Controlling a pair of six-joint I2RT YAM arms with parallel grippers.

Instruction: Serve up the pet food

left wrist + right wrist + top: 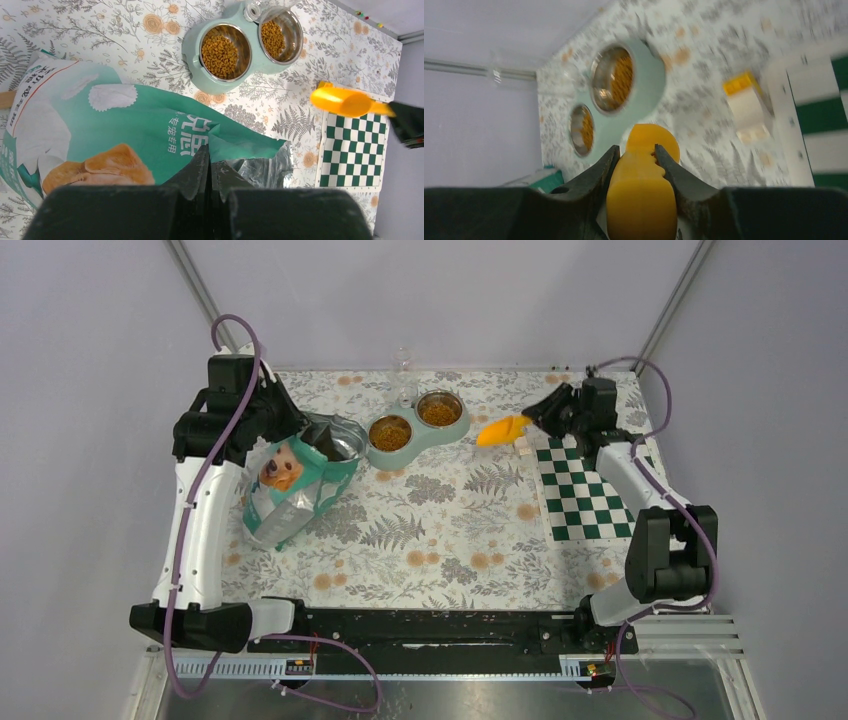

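Pinched bag (pixel 125 115) rim tight in left gripper (pixel 210 160), probably to prop its mouth open. Clenched orange scoop (pixel 503 429) by the handle in right gripper (pixel 636 150), just right of twin feeder (pixel 192 50). Spotted pet food (pixel 219 55) in both feeder bowls.

Probably a lab: plain grey walls (pixel 450 290) enclose the table (pixel 450 540).

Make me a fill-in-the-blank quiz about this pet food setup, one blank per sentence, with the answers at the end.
1. The right gripper is shut on the handle of the ___ scoop.
2. The left gripper pinches the top edge of the bag, which shows a picture of a ___.
3. The green feeder has ___ bowls, each holding pet food.

Missing words: orange, dog, two.
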